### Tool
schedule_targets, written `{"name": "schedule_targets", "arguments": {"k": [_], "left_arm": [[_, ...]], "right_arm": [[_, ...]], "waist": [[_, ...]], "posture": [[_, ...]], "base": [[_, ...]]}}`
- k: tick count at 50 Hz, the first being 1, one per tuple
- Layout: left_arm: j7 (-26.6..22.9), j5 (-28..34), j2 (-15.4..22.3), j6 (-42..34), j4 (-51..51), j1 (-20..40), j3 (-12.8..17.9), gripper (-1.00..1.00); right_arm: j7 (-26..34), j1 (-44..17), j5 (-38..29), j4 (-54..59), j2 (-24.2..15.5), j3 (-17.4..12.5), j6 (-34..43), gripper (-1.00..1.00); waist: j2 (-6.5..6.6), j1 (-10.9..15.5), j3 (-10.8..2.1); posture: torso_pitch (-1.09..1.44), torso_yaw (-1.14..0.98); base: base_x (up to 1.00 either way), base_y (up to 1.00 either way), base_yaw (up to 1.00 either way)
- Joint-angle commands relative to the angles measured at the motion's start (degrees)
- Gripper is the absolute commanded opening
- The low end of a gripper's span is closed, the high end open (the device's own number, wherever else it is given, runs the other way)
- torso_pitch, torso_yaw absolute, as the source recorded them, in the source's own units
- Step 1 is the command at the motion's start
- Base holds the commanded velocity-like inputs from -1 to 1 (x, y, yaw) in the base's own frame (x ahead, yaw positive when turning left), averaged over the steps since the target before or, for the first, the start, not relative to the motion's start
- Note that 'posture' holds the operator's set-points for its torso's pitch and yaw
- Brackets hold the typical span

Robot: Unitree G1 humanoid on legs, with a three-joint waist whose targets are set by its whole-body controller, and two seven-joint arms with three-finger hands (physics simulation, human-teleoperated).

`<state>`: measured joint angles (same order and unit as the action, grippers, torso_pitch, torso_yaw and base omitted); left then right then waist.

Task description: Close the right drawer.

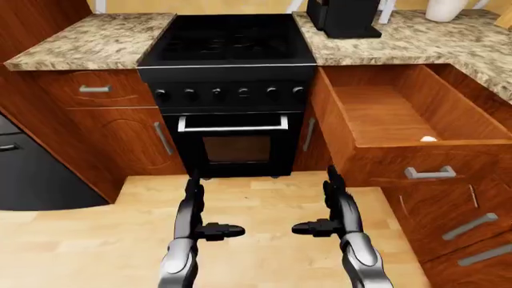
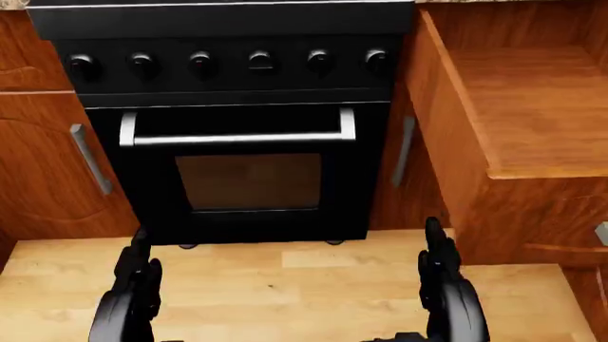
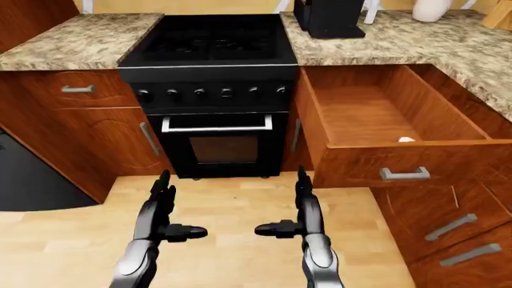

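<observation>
The right drawer (image 1: 400,114) stands pulled far out from the cabinet to the right of the black stove (image 1: 228,90). Its wooden front carries a grey handle (image 1: 430,173), and a small white object (image 1: 429,139) lies inside near that front. My right hand (image 1: 334,201) hangs open, fingers up and thumb pointing left, low in the left-eye view and left of the drawer front without touching it. My left hand (image 1: 192,204) mirrors it, open and holding nothing, below the oven door.
Granite counters (image 1: 96,39) flank the stove; a black appliance (image 1: 344,17) and a white vase (image 1: 444,9) stand on the right one. More drawers with grey handles (image 1: 468,226) lie below the open drawer. A dark appliance (image 1: 32,174) sits at the left. Wooden floor (image 1: 264,198) lies underfoot.
</observation>
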<state>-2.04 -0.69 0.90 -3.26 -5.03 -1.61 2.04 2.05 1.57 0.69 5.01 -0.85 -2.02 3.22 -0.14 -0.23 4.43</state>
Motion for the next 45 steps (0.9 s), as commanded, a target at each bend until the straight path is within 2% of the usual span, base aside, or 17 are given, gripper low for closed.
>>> {"name": "schedule_targets", "arguments": {"k": [1,2,3,4,5,7,8,13,18,24,31,32,33,34,40,43,45], "left_arm": [[0.3,1.9,-0.1,6.4,7.7,-1.9,-1.3,1.0],[0.3,1.8,-0.2,6.4,7.6,-1.4,-1.2,1.0],[0.6,2.2,-0.2,6.4,7.0,-0.8,-1.1,1.0],[0.7,2.2,-0.3,7.3,6.7,-0.9,-1.1,1.0],[0.7,2.2,-0.3,7.7,7.3,-1.7,-1.1,1.0],[0.6,2.1,-0.4,7.8,9.6,-3.0,-1.1,1.0],[0.7,1.7,-0.4,7.2,10.6,-3.0,-0.9,1.0],[1.7,2.0,-0.5,6.1,15.8,-3.9,-0.5,1.0],[2.1,1.6,-0.8,0.9,30.4,-7.2,0.2,1.0],[2.5,3.0,-1.6,0.1,43.9,-11.8,0.3,1.0],[1.7,2.5,-2.1,-0.9,49.6,-13.6,0.1,1.0],[1.6,2.2,-2.2,-1.9,54.7,-15.0,0.1,1.0],[1.5,2.2,-2.3,-2.1,55.1,-15.1,0.1,1.0],[1.4,2.2,-2.5,-2.6,58.9,-16.1,0.1,1.0],[0.8,1.9,-3.4,-2.8,63.5,-17.7,0.5,1.0],[1.2,1.2,-4.1,-0.5,64.9,-18.6,1.3,1.0],[1.3,0.3,-4.1,1.4,65.0,-19.3,1.5,1.0]], "right_arm": [[-1.0,1.6,-1.5,-9.2,0.1,0.7,-6.2,1.0],[-0.9,0.8,-0.7,-9.1,0.1,0.1,-6.1,1.0],[-0.6,0.3,-0.2,-8.8,0.0,-0.2,-5.5,1.0],[0.2,0.9,0.8,-9.8,0.0,-0.3,-6.8,1.0],[0.7,2.3,0.8,-12.1,-0.1,0.1,-5.5,1.0],[0.7,3.5,-0.3,-13.5,-0.1,0.3,-5.8,1.0],[0.7,3.4,-0.4,-13.7,-0.1,0.1,-5.8,1.0],[1.2,4.1,-2.5,-17.3,-0.1,0.7,-4.8,1.0],[2.2,6.0,-3.4,-27.0,-0.1,0.9,-2.0,1.0],[2.7,8.2,-3.0,-38.3,0.5,1.4,0.6,1.0],[2.3,9.8,-2.5,-45.6,0.9,0.5,-0.2,1.0],[1.9,11.1,-3.2,-50.1,1.0,0.4,-0.1,1.0],[2.0,11.2,-3.3,-50.4,1.1,0.3,0.0,1.0],[2.5,12.2,-3.8,-55.4,0.9,0.6,2.3,1.0],[3.1,13.7,-5.9,-61.4,1.6,0.7,3.2,1.0],[3.9,14.6,-7.4,-62.6,1.4,2.9,1.8,1.0],[3.7,14.4,-6.8,-62.8,1.5,2.7,1.8,1.0]], "waist": [[-0.45,-0.1,-0.05],[-0.42,0.1,-2.22],[-0.07,0.4,-3.43],[-0.1,0.4,-2.85],[-0.48,0.4,-1.09],[-0.46,0.5,-4.0],[-0.44,0.5,-4.21],[-0.42,0.4,-4.38],[-0.26,0.4,-4.63],[-0.19,0.4,-4.87],[-0.16,0.6,-4.55],[-0.16,0.5,-4.43],[-0.16,0.5,-4.57],[-0.18,0.5,-4.42],[-0.23,0.5,-3.85],[-0.25,0.5,-3.88],[-0.21,0.4,-3.81]], "posture": [[0.0,0.0],[0.0,0.0],[0.0,0.0],[0.0,0.0],[0.0,0.0],[0.0,0.0],[0.0,0.0],[0.0,0.0],[0.0,0.0],[0.0,0.0],[0.0,0.0],[0.0,0.0],[0.0,0.0],[0.0,0.0],[0.0,0.0],[0.0,0.0],[0.0,0.0]], "base": [[0.0,0.0,0.0],[0.0,0.0,0.0],[0.0,0.0,0.0],[0.0,0.0,0.0],[0.0,0.0,0.0],[0.0,0.0,0.0],[0.0,0.0,0.0],[0.0,0.0,0.0],[0.0,0.0,0.0],[0.0,0.0,0.0],[0.0,0.0,0.0],[0.0,0.0,0.0],[0.0,0.0,0.0],[0.0,0.0,0.0],[0.0,0.0,0.0],[0.0,0.0,0.0],[0.0,0.0,0.0]]}}
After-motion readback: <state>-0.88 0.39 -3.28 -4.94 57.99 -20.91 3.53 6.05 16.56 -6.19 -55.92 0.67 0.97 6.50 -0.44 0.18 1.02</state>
